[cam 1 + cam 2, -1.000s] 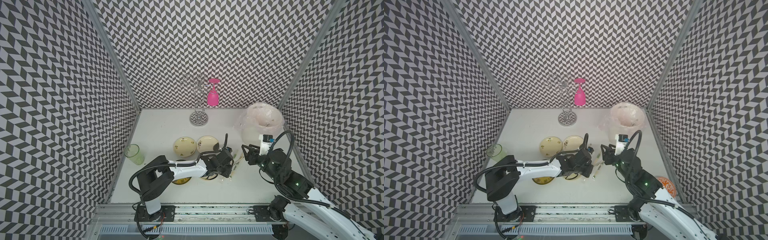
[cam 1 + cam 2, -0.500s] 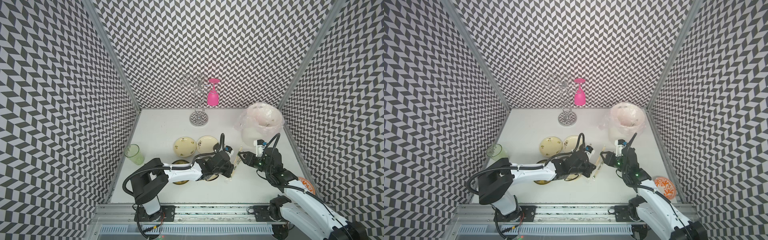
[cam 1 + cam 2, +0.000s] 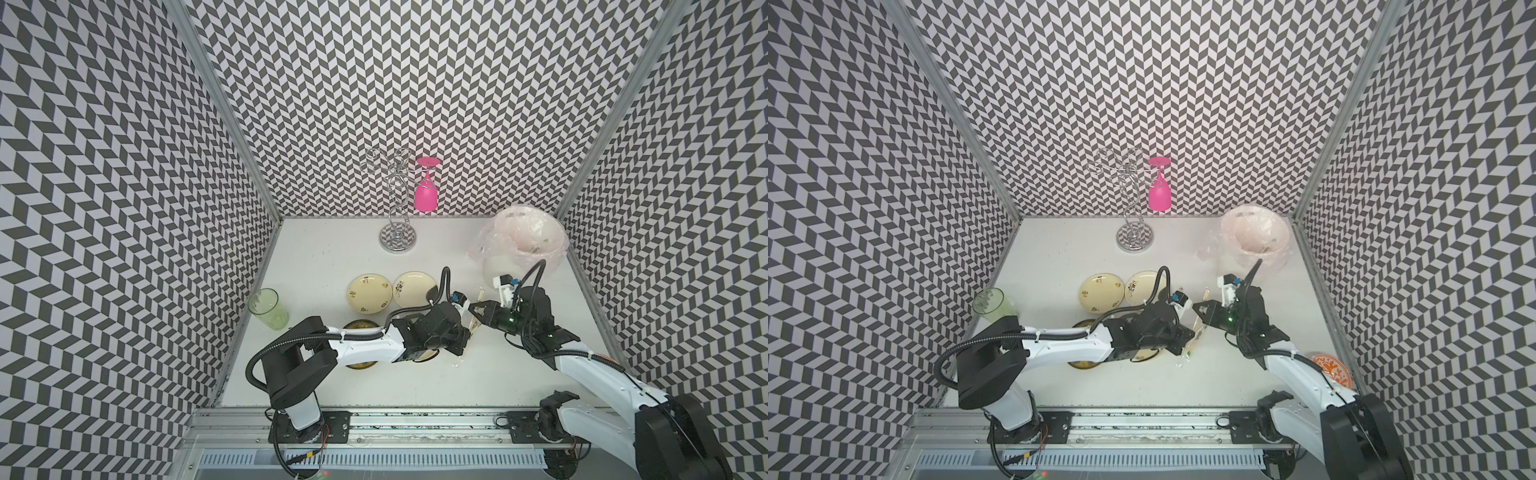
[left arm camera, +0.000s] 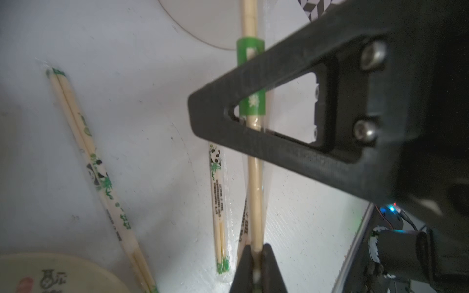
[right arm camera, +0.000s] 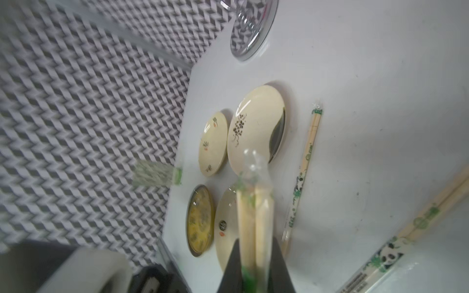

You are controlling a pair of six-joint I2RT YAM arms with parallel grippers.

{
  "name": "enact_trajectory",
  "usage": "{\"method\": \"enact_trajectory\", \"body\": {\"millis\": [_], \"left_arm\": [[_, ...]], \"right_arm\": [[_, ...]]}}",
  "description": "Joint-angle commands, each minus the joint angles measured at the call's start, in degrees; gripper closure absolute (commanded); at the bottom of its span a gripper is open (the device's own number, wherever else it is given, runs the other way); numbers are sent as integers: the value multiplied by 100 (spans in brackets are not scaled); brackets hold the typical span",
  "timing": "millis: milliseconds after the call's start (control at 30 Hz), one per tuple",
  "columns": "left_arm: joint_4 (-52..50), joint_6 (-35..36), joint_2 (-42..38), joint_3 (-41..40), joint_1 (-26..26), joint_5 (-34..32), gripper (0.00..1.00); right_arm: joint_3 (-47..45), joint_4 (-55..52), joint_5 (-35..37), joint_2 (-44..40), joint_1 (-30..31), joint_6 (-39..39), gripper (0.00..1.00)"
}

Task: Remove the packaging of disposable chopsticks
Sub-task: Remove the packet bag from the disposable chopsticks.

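The fingers (image 4: pixel 242 275) of the left gripper (image 4: pixel 254 266) are pinched shut on the thin end of a pair of pale tan wooden chopsticks (image 4: pixel 254 192) that sits inside a long clear plastic sleeve (image 4: pixel 250 50). The fingers (image 5: pixel 232 269) of the right gripper (image 5: pixel 253 269) are clamped on the sleeve's green-banded end, so the wrapped pair spans the short gap between the two grippers. Two more wrapped pairs (image 4: pixel 94 172) (image 4: pixel 218 203) lie just beside it on the white table (image 3: pixel 332 257). All this is right of two round cream plates (image 3: pixel 370 294) and on the near side of the white bin lined with a pinkish translucent bag (image 3: pixel 492 262).
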Motion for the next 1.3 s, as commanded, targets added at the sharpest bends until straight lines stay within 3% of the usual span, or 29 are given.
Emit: {"method": "enact_trajectory", "body": {"millis": [0, 100, 200, 533, 633, 800, 967, 1067, 1167, 1267], "left_arm": [[41, 32, -52, 71, -32, -141, 74], [-97, 49, -99, 103, -37, -254, 56], [-137, 112, -365, 33, -32, -333, 48], [364, 875, -2432, -1039, 18, 342, 50], [240, 821, -2691, -1075, 153, 433, 48], [961, 709, -2982, -1228, 226, 930, 46], [712, 866, -2825, -1002, 269, 653, 49], [729, 963, -2697, -888, 268, 847, 53], [821, 972, -2636, -845, 268, 1084, 62], [870, 935, -2612, -882, 266, 1183, 79]], "right_arm": [[193, 313, -23, -45, -38, -184, 100], [349, 92, 143, -232, -38, -327, 100], [509, -94, 390, -525, -35, -456, 100], [1393, -198, 435, -1435, -37, -653, 100], [1505, 202, -5, -1610, -38, -489, 100], [1584, 752, -407, -1723, -9, -127, 100], [1888, 515, -770, -1625, 64, -142, 100], [1910, 480, -831, -1678, 170, -115, 100], [1910, 483, -823, -1750, 195, -61, 100], [1952, 498, -804, -1803, 204, -19, 100]]}}
